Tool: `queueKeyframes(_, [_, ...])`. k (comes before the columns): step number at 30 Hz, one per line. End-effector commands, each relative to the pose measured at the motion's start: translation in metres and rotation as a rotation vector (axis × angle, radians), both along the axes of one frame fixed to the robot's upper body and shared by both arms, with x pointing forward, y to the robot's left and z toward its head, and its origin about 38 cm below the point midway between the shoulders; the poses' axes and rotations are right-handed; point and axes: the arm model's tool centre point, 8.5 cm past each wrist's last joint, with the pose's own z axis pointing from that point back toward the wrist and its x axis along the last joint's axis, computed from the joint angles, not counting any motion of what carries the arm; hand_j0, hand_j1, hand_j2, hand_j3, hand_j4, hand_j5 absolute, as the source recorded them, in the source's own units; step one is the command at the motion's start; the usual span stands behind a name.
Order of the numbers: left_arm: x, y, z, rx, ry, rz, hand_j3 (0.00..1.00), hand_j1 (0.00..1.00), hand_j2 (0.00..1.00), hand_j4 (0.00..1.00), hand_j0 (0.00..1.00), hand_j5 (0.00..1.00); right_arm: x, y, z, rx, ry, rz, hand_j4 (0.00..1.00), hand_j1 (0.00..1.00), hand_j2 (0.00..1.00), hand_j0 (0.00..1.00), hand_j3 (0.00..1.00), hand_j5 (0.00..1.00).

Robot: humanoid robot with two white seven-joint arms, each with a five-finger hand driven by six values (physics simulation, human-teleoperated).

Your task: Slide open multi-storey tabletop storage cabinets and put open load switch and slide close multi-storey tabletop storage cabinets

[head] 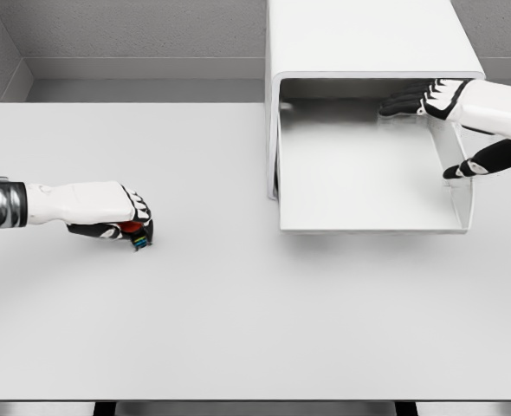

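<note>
Because the drawer of the storage cabinet is already pulled well out over the desk, its pale tray lies bare and ready to take something. The right hand is at the drawer's far side: its dark fingers reach inside along the back edge while the thumb reaches over the side wall to its inner side, the hand loosely spread, apparently steadying the drawer so it does not slide. Whether it truly presses the wall I cannot tell.

Well apart from it, over on the other side of the desk, the left hand is curled down with its fingers closed around the load switch, a small red and blue-green piece peeping out beneath the fingertips, touching or just above the desk. I judge the grasp is being made so that the switch can be carried across to the open tray; closing the drawer comes afterwards.
</note>
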Motion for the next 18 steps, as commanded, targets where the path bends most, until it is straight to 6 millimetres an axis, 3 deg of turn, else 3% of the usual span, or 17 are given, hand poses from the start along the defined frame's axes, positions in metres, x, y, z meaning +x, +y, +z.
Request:
queueKeyframes(1, [0.001,-0.002,0.000,0.000,-0.002,-0.002,0.42,0.42,0.42,0.42,0.42,0.42,0.001,0.002,-0.008,-0.004,0.026,0.004,1.00,1.00,1.00,1.00,1.00,1.00])
queueKeyframes(3, [0.002,-0.002,0.002,-0.001,-0.006,-0.002,0.42,0.42,0.42,0.42,0.42,0.42,0.001,0.004,-0.013,-0.021,0.027,0.010,1.00,1.00,1.00,1.00,1.00,1.00])
queueKeyframes(5, [0.004,-0.004,0.006,-0.006,-0.015,-0.004,0.42,0.42,0.42,0.42,0.42,0.42,-0.002,0.005,-0.030,-0.033,0.078,0.016,1.00,1.00,1.00,1.00,1.00,1.00])
queueKeyframes(13, [0.016,-0.018,0.038,-0.054,-0.095,-0.025,0.42,0.42,0.42,0.42,0.42,0.42,0.000,0.000,-0.007,0.002,0.008,-0.010,1.00,1.00,1.00,1.00,1.00,1.00])
queueKeyframes(18, [0.018,-0.032,0.061,-0.083,-0.143,-0.065,0.42,0.42,0.42,0.42,0.42,0.42,0.001,0.001,-0.003,0.039,-0.015,-0.017,1.00,1.00,1.00,1.00,1.00,1.00])
